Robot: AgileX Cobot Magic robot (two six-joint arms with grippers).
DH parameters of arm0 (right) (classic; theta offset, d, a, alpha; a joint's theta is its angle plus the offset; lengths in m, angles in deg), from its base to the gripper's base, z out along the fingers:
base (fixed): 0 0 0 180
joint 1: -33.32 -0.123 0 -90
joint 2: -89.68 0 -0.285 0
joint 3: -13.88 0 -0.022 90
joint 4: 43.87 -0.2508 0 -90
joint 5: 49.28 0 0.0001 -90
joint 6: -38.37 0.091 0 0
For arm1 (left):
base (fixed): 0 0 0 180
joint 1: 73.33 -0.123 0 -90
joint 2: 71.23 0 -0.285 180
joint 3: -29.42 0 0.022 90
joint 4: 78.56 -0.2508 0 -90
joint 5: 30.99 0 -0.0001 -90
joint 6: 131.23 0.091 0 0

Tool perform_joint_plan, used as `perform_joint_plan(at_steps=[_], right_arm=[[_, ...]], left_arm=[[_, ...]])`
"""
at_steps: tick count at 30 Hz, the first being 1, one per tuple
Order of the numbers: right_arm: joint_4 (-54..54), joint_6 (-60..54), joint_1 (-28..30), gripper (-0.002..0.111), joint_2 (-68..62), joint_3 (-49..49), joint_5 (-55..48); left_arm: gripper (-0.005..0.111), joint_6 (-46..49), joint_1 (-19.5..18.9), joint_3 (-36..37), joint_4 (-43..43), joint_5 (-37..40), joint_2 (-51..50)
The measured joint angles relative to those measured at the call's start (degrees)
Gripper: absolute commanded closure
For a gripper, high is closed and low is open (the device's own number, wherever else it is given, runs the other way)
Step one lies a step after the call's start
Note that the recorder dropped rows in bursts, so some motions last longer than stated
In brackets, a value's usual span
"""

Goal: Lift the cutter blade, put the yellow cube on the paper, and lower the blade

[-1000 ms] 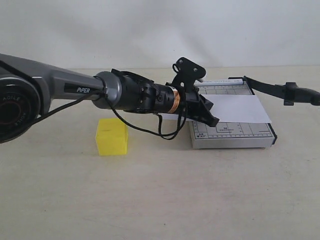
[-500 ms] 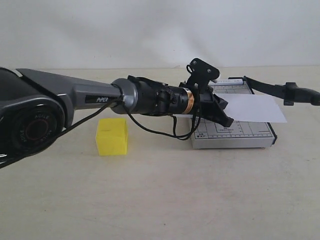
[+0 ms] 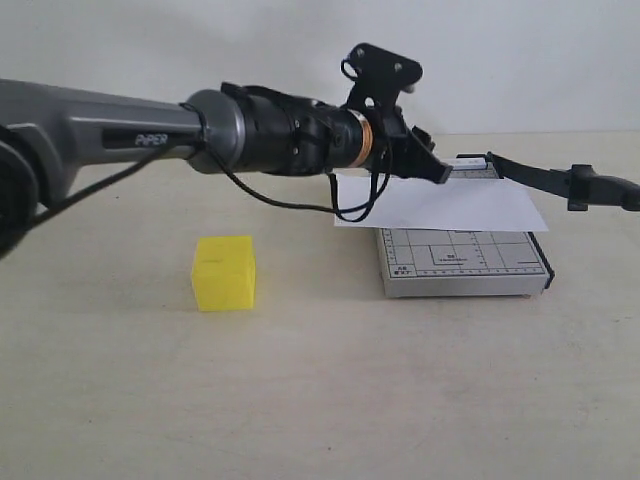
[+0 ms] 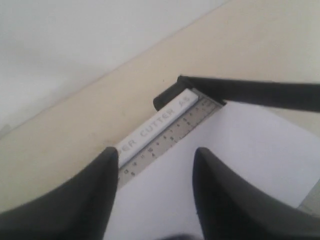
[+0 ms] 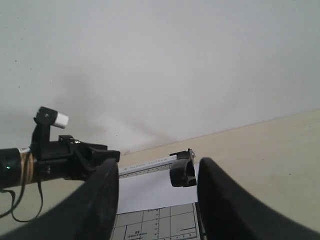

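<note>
Saw left tool (image 3: 438,170) above far-left corner of paper (image 3: 450,205), sheet lying across grey cutter base (image 3: 465,263), cutter blade (image 3: 540,178) raised at right, yellow cube (image 3: 224,272) apart on bench (image 3: 320,400) at left.

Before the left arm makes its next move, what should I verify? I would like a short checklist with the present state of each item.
1. Long black cutter blade raised off the grey gridded cutter base: ok.
2. White paper sheet lying on base: ok.
3. Left hand open, empty: ok.
4. Bright yellow cube standing free on beige table: ok.
5. Right hand gripping blade: no.
</note>
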Motion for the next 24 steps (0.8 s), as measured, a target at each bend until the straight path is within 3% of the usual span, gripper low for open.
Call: perform_joint_plan(at_steps=[12, 24], right_arm=[[0.00, 0.00, 0.00, 0.061, 0.00, 0.00, 0.00], [0.00, 0.00, 0.00, 0.061, 0.00, 0.00, 0.00]], left_arm=[[0.056, -0.18, 0.48, 8.86, -0.41, 1.70, 4.32], [0.056, -0.18, 0.56, 4.71, -0.28, 0.18, -2.22]])
